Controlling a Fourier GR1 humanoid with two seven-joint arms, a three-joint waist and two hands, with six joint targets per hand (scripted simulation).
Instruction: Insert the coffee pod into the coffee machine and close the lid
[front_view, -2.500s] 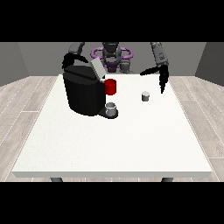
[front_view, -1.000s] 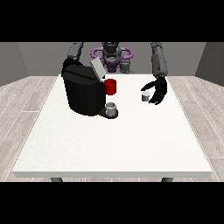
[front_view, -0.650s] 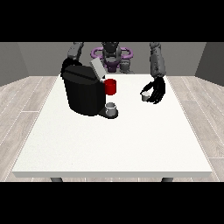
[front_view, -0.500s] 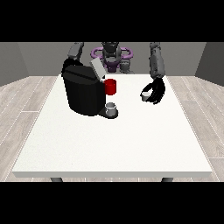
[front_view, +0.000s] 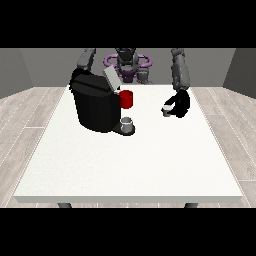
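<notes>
A large white table (front_view: 130, 165) is seen from across its near edge, with the robot (front_view: 127, 62) small at the far side and both arms reaching over the surface. A black coffee machine (front_view: 95, 102) is placed on the table's far left part, its grey lid (front_view: 111, 79) raised and tilted upward at the top. A red part (front_view: 126, 99) is seen on the machine's front, facing the middle of the table, and a small grey cup (front_view: 127, 123) is set on the machine's base just below it. The coffee pod (front_view: 166, 110), a small pale cylinder, is found on the table well to the right of the machine, apart from it and not yet placed inside. The hand at the view's right (front_view: 179, 105) is lowered to the table beside the pod, and its fingers are curled round the pod from the right side, so that the pod shows at the hand's left edge; whether the pod is lifted off the surface cannot be told. The hand at the view's left (front_view: 76, 76) is mostly hidden behind the top of the machine, and how it is held cannot be told.
</notes>
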